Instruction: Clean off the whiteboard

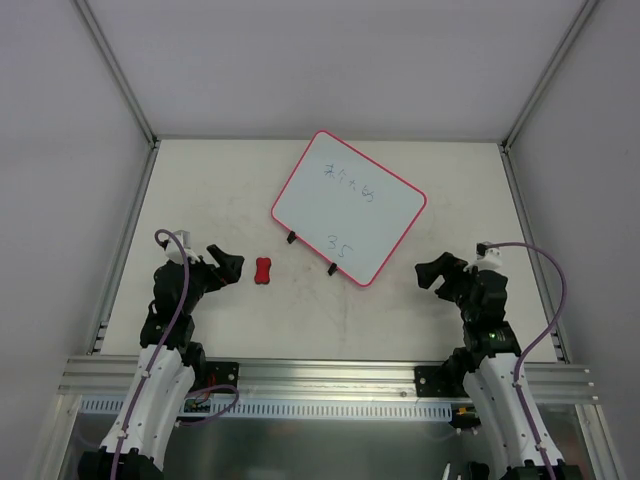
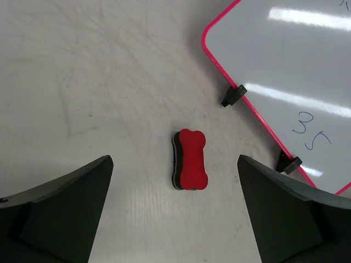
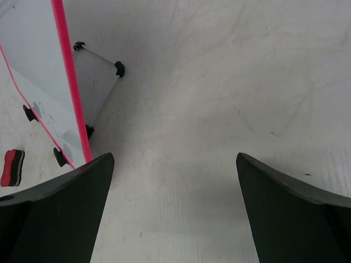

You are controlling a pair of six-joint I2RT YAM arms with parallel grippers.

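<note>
Well — glossy rounded whiteboard (image 1: 348,205), bone-shaped red eraser (image 1: 263,271) nearby.

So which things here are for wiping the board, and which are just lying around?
For the job:
- the large flat white board with a pink-red rim and dark writing
- the small red bone-shaped eraser
- the open left hand beside that eraser

Just there:
- the pale grey table top
- the silver metal rail along its near edge
</note>
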